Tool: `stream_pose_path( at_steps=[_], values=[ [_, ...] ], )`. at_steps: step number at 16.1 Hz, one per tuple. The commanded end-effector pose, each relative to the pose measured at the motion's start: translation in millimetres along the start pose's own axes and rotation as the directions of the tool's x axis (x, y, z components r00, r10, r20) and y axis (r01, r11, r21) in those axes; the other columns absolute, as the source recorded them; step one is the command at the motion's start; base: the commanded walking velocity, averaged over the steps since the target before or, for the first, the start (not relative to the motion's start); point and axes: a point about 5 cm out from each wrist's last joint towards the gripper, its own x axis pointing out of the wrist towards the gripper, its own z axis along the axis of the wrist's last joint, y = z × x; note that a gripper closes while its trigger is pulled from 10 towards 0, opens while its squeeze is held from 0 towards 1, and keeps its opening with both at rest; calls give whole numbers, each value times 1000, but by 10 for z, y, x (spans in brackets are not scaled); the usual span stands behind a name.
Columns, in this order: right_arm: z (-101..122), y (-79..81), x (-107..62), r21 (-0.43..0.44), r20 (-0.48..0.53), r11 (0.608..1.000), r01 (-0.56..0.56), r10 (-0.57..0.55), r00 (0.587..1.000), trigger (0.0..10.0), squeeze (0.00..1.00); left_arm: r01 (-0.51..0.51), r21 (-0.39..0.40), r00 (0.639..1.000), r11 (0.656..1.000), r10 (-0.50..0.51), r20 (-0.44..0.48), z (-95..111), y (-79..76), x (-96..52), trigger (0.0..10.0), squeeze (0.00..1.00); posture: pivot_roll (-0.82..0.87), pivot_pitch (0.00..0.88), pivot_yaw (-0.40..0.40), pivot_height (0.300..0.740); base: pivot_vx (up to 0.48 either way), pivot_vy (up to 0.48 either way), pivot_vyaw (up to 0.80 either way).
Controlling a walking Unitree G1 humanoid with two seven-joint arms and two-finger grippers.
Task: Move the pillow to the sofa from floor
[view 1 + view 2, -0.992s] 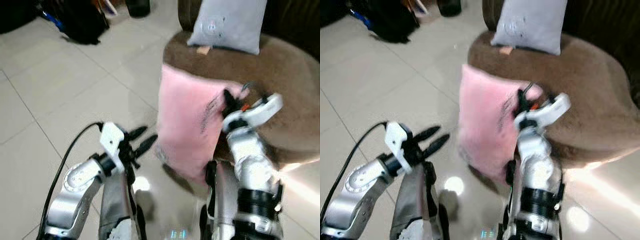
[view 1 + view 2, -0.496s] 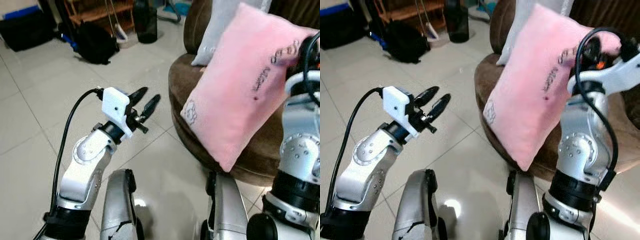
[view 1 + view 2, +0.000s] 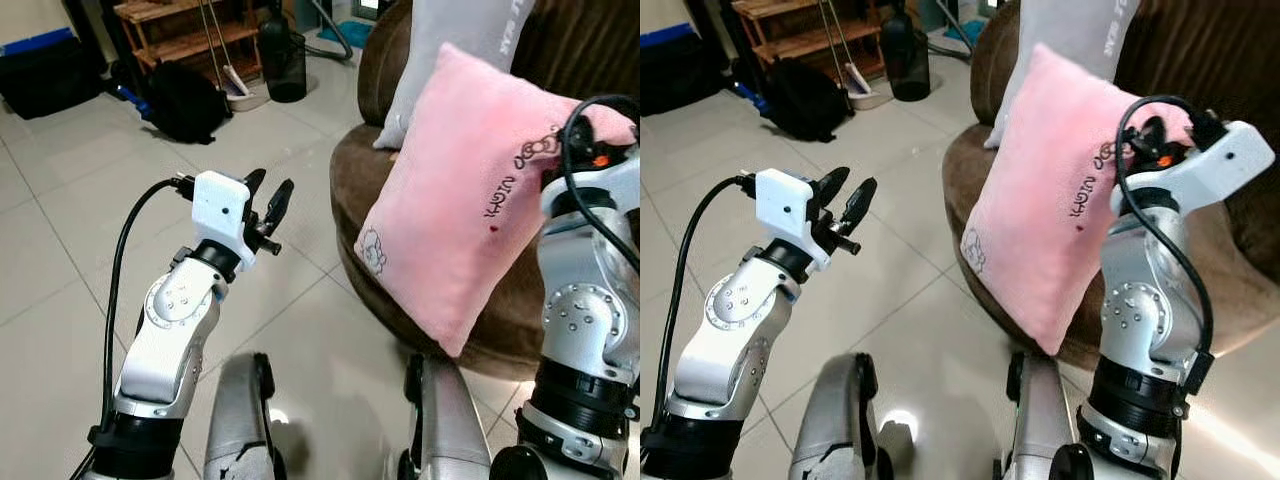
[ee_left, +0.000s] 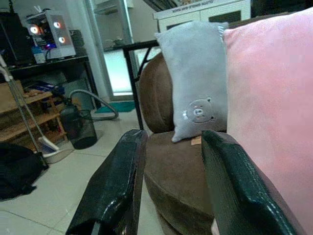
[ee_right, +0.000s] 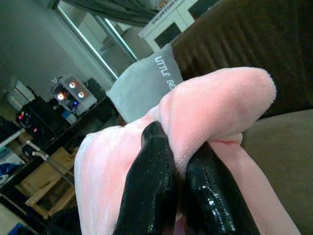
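A pink pillow hangs tilted in the air, over the front edge of the brown sofa seat. My right gripper is shut on the pillow's upper corner, which bulges out above the black fingers. The right arm stands upright beside the pillow. My left gripper is raised over the floor to the left of the sofa, open and holding nothing. In the left wrist view its two fingers frame the sofa and the grey pillow.
A grey pillow leans on the sofa's dark back. On the tiled floor lie a black bag and a black bin. A wooden shelf stands behind them.
The camera has shifted. The pillow now hangs higher. The left gripper has turned more upright and stays open.
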Motion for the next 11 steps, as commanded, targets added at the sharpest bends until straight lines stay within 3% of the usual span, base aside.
stream_pose_path(
  at_steps=[1,11],
  values=[
    [28,65,20,-12,5,1000,-13,13,1000,10000,0,-23,21,1000,1000,23,-2,-6,31,-19,10000,0,-32,0,42,572,0,0,0],
    [-49,-12,-19,-57,-23,998,12,-13,1000,10000,0,-20,66,1000,998,20,4,-12,18,-3,10000,0,-35,0,46,662,0,0,0]
  ],
)
